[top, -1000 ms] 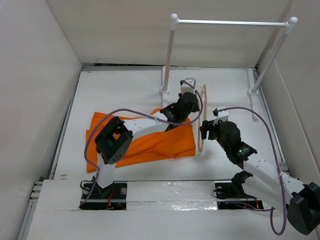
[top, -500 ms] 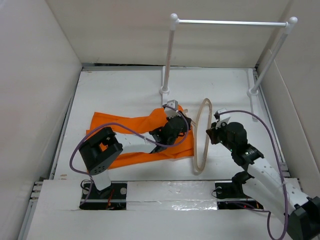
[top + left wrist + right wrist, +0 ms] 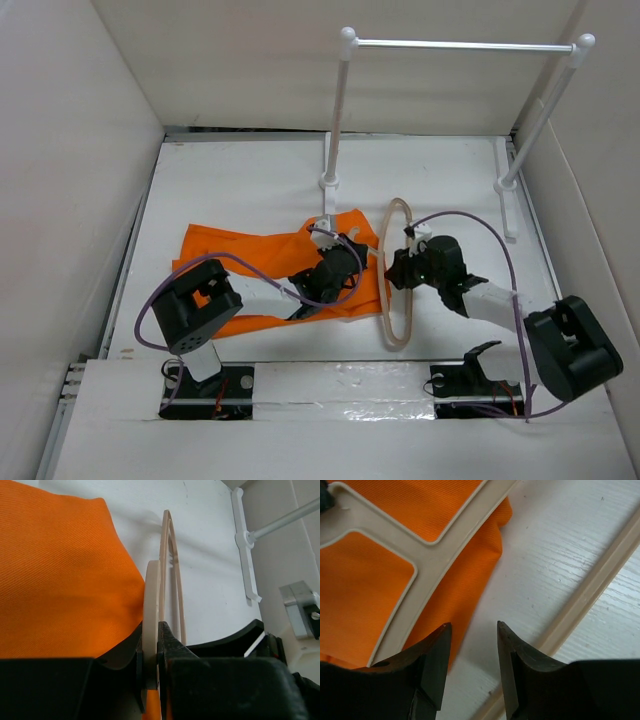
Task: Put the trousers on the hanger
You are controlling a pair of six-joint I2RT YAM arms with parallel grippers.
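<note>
Trousers [image 3: 230, 245], bright orange, lie spread on the white table [image 3: 250, 190] in the view from above, on the left side. The left gripper [image 3: 362, 256] reaches over them to the hanger [image 3: 397, 345]. The hanger stands up on its edge, just past the right end of the trousers. The right gripper [image 3: 392, 268] is close on its other side. The white rack [image 3: 460, 44] stands at the back, well apart.

From the left wrist, the left gripper [image 3: 150, 655] is squeezed tight on a flat beige part of the hanger [image 3: 152, 595]. The trousers [image 3: 60, 580] fill the left of this view. The foot of the rack [image 3: 245, 555] lies far off on the table [image 3: 210, 555].

From the right wrist, the right gripper [image 3: 472, 630] has its two fingers apart with nothing between them. Under the gap are the table [image 3: 560, 545] and the edge of the trousers [image 3: 370, 590]. Part of the hanger [image 3: 435, 550] lies in front of the trousers, and another thin beige bar runs along the right.
</note>
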